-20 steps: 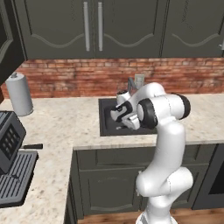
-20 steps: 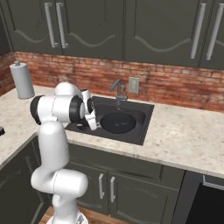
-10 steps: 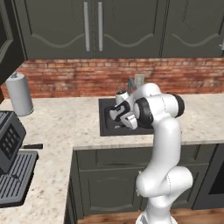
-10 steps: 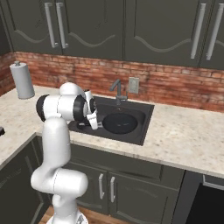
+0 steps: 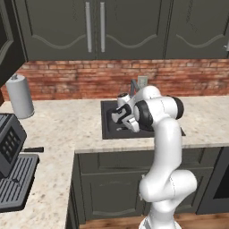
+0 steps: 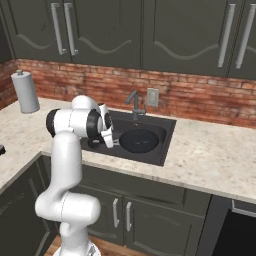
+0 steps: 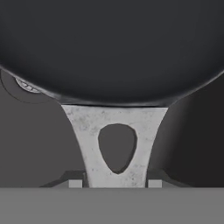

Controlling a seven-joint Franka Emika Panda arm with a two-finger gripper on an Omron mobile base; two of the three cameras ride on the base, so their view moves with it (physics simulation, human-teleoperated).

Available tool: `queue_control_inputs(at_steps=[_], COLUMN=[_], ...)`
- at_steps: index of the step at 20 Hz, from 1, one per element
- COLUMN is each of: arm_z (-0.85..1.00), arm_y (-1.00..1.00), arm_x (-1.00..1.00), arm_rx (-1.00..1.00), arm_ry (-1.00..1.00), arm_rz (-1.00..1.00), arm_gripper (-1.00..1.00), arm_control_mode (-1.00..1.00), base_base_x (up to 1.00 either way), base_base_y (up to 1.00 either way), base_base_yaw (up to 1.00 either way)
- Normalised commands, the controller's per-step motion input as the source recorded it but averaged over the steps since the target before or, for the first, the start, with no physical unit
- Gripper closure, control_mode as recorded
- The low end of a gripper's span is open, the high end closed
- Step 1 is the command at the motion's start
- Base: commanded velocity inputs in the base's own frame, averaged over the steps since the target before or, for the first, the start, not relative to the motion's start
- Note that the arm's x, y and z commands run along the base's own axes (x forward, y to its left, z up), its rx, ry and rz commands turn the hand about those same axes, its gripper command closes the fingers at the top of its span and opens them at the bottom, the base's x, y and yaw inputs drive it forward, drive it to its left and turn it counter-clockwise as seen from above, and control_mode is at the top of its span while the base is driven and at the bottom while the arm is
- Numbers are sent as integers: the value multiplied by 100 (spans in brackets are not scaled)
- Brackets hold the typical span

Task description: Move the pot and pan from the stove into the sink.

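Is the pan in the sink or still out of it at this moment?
In it. The right base view shows the pan inside the sink basin; the hand view shows the jaws on either side of its pale handle.

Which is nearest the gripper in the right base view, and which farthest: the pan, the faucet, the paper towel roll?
1. The pan, in the sink right beside the gripper, its handle between the jaws.
2. The faucet, at the sink's back edge.
3. The paper towel roll, far along the counter by the brick wall.
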Motion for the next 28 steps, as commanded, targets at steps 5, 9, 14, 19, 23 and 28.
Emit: queue_control_inputs(at_steps=[5, 9, 14, 19, 23, 28], arm_z=[0, 15, 35, 50, 60, 34], arm_y=[0, 0, -2, -2, 0, 1], arm_x=[0, 0, 0, -1, -31, -78], arm_rx=[0, 0, 0, 1, 4, 1], arm_ry=[0, -4, -4, -3, 0, 0], arm_rz=[0, 0, -5, -3, 0, 1], arm_gripper=[-100, -100, -100, -100, -100, -100], arm_control_mode=[-100, -100, -100, -100, -100, -100], base_base_x=[0, 0, 0, 0, 0, 0], base_base_y=[0, 0, 0, 0, 0, 0], base_base_yaw=[0, 0, 0, 0, 0, 0])
